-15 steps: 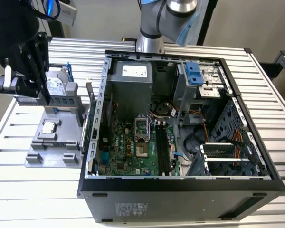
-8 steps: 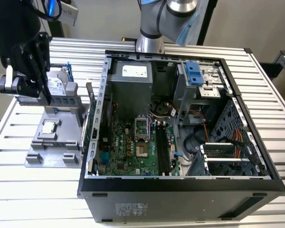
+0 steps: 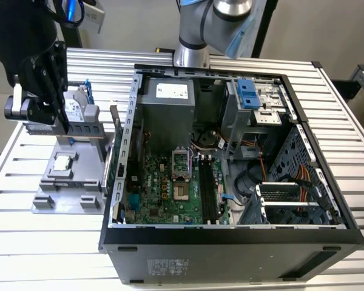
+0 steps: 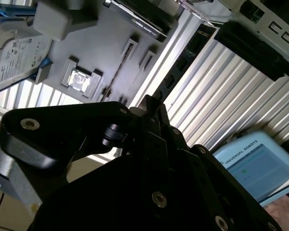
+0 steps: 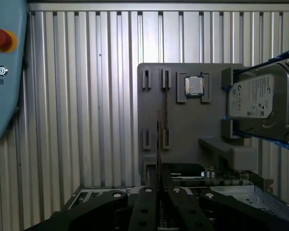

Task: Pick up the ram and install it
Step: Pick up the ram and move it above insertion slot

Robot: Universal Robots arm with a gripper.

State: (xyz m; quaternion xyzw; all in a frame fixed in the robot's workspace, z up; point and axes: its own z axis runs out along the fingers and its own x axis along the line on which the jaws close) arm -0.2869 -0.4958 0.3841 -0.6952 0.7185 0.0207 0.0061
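Note:
The ram (image 5: 158, 144) is a thin stick seen edge-on in the first wrist view. It runs up from between my fingertips and lies slightly to one side of the grey holder's (image 5: 188, 130) narrow slots. My gripper (image 5: 159, 188) looks shut on the ram. In the exterior view my black gripper (image 3: 65, 124) hangs over the grey holder (image 3: 54, 188) at the exterior view's left, outside the open computer case (image 3: 230, 239). The motherboard's long black slots (image 3: 206, 191) lie inside the case, well away from the gripper. The second wrist view has the finger linkage (image 4: 151, 110) above the holder.
A silver hard drive (image 3: 79, 112) with blue rails and a small square processor chip (image 3: 62, 162) sit on the holder. A light blue teach pendant (image 5: 5, 72) lies on the ribbed table. The arm's base (image 3: 191, 51) stands behind the case. Cables and a drive cage (image 3: 255, 100) crowd the case's far side.

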